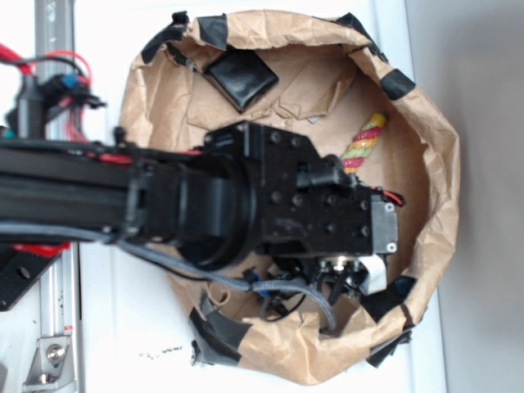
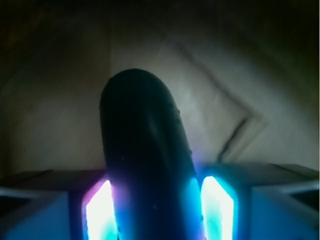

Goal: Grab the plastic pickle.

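Brown paper, crumpled and taped with black strips along its rim, forms the bag (image 1: 426, 164) that your arm (image 1: 164, 205) reaches into from the left of the exterior view. You have the arm's black body covering most of the bag's floor, so from there you cannot see the tool or what it holds. Near the bag's top edge lies the black square pad (image 1: 240, 78), and above the arm's end the red-yellow-green twisted rope (image 1: 364, 143) pokes out, its lower end hidden under the arm.

Your wrist view settles the rest. The plastic pickle (image 2: 145, 155) stands dark and glossy in the middle, its rounded end pointing up and away from the camera, and it sits between the two fingers (image 2: 100, 210), which glow blue and pink on either side. Both fingers press against its flanks, so the tool (image 2: 159, 212) is closed around the pickle. Behind it you see dim, creased paper.
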Tool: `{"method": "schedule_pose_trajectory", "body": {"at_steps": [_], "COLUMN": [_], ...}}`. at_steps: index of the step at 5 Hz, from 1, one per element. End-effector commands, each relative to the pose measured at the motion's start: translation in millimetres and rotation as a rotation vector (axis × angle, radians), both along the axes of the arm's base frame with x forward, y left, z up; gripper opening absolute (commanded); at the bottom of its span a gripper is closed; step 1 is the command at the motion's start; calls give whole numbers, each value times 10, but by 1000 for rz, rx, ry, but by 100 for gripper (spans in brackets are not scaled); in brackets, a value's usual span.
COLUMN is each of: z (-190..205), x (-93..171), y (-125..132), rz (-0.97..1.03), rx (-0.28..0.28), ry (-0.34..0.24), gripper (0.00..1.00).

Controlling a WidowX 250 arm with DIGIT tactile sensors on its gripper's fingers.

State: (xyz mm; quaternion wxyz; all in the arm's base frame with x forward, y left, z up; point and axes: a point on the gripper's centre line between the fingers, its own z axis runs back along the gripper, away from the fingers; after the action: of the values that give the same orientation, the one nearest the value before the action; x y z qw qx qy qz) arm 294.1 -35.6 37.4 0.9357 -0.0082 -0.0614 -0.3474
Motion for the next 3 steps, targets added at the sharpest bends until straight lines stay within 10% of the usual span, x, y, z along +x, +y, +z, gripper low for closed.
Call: {"method": "schedule_pose_trajectory", "body": {"at_steps": [1,3], "z": [1172,1595], "x": [-161,-356], "y": [370,417], "rz": [376,879], "rx": [61,-19], "ry": [-164,-112], "gripper": [0,0]}}
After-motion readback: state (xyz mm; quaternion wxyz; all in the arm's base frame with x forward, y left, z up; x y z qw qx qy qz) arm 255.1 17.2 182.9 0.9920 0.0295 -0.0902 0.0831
